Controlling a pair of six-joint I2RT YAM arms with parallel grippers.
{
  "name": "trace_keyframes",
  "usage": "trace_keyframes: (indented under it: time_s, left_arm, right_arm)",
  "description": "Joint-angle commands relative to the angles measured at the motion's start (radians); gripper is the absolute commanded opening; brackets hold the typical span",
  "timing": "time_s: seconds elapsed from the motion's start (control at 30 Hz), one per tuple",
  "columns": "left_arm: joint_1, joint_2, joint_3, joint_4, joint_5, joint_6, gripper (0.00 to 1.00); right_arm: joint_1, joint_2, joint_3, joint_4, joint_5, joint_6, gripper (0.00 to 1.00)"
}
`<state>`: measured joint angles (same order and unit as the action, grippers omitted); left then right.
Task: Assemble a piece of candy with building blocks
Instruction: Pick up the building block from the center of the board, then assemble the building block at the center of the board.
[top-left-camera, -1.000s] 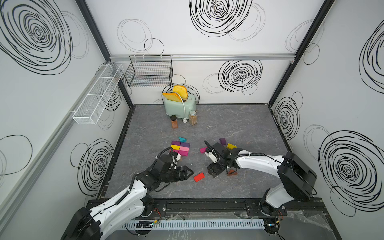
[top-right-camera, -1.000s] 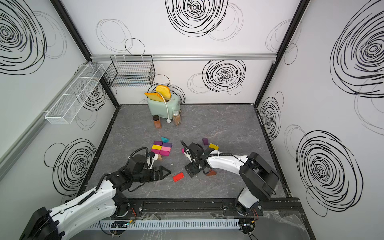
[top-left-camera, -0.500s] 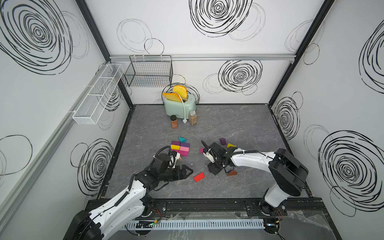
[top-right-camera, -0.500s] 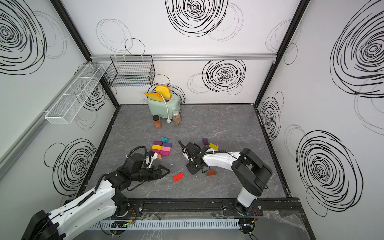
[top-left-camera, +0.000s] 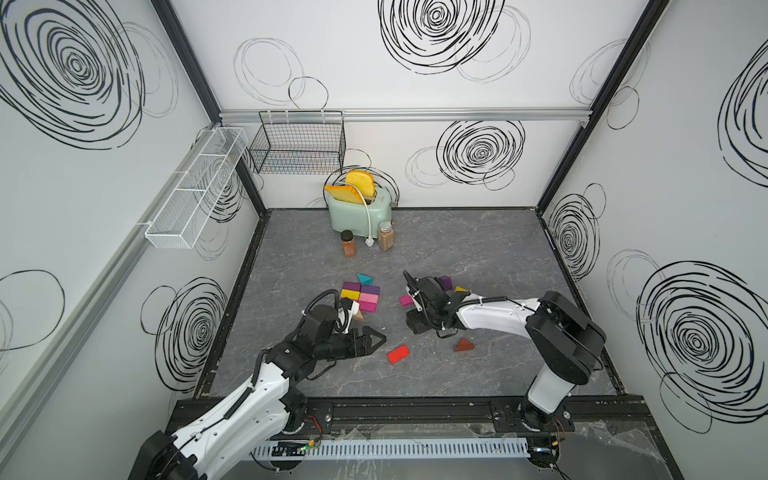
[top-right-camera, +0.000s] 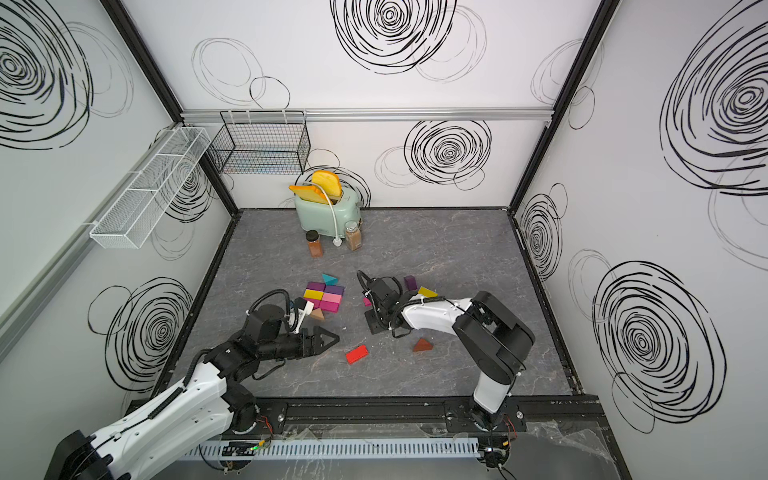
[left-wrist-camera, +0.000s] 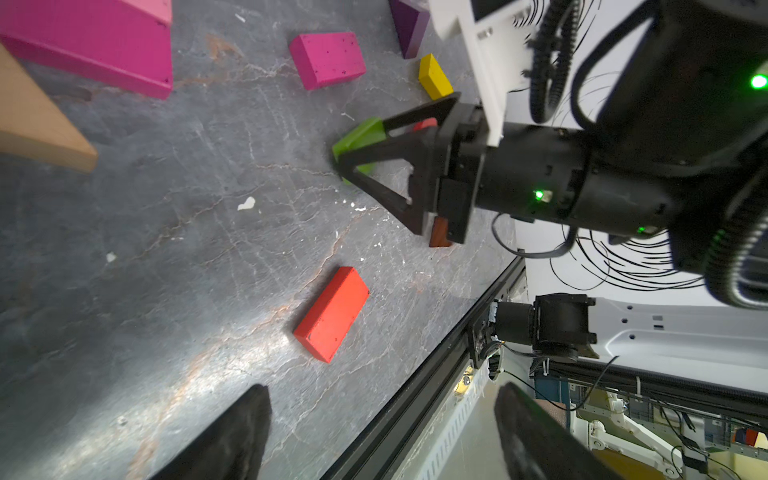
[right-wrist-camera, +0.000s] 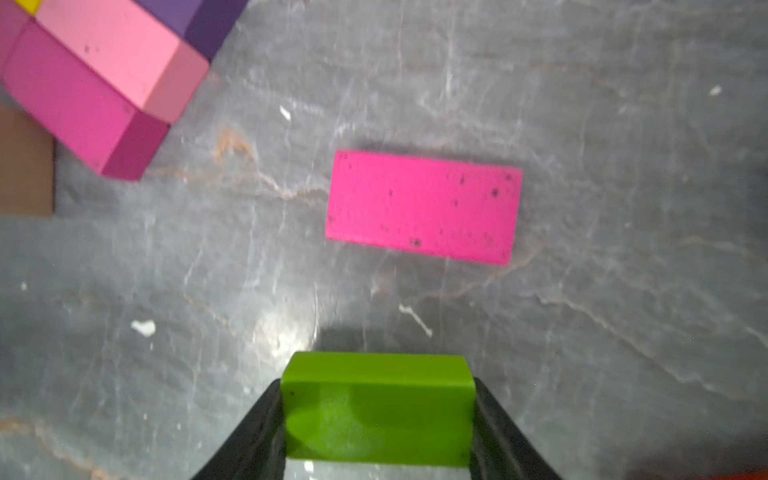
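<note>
My right gripper (right-wrist-camera: 378, 419) is shut on a green block (right-wrist-camera: 378, 407), held low over the grey floor; in the left wrist view the green block (left-wrist-camera: 360, 137) sits between its black fingers. A magenta brick (right-wrist-camera: 424, 207) lies just ahead of it. A cluster of purple, yellow, pink and magenta bricks (top-left-camera: 360, 296) lies mid-floor with a teal triangle (top-left-camera: 365, 278) behind it and a tan triangle (top-left-camera: 358, 318) in front. My left gripper (top-left-camera: 376, 338) is open and empty, with a red brick (left-wrist-camera: 332, 313) lying beyond its fingertips.
A brown triangle (top-left-camera: 464, 345), a purple block (top-left-camera: 445, 282) and a yellow block (top-left-camera: 460, 289) lie round the right arm. A mint toaster (top-left-camera: 359, 210) and two spice jars (top-left-camera: 348, 243) stand at the back. The black front rail (top-left-camera: 395, 411) borders the floor.
The right gripper has closed on the green block and the right arm has shifted slightly towards the block cluster. The left arm has barely moved.
</note>
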<state>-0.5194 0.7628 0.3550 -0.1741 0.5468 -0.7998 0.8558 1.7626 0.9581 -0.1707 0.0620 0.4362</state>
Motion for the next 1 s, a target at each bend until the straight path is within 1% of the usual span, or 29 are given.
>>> trace_keyframes:
  time_s: [0.0, 0.2, 0.37, 0.57, 0.77, 0.9, 0.97]
  left_arm:
    - [0.011, -0.011, 0.031, 0.04, 0.018, 0.024, 0.89]
    - [0.013, -0.018, -0.012, 0.068, 0.051, 0.011, 0.89]
    - [0.015, 0.003, -0.014, 0.097, 0.065, 0.005, 0.89]
    - [0.017, -0.004, -0.011, 0.095, 0.061, 0.005, 0.9]
    - [0.018, -0.014, -0.013, 0.088, 0.061, 0.005, 0.9]
    - [0.017, -0.016, -0.009, 0.088, 0.058, 0.005, 0.9]
    - [0.018, -0.019, -0.01, 0.086, 0.056, 0.005, 0.91]
  right_arm:
    - [-0.02, 0.064, 0.017, 0.016, 0.007, 0.058, 0.34]
    - [-0.024, 0.091, 0.045, -0.005, 0.032, 0.064, 0.38]
    - [-0.015, 0.126, 0.084, -0.047, 0.059, 0.047, 0.44]
    - [0.008, 0.114, 0.092, -0.083, 0.097, 0.042, 0.51]
    - [0.013, 0.084, 0.055, -0.077, 0.106, 0.053, 0.52]
    - [0.015, 0.095, 0.068, -0.076, 0.107, 0.049, 0.57]
    - [0.017, 0.098, 0.076, -0.076, 0.108, 0.047, 0.61]
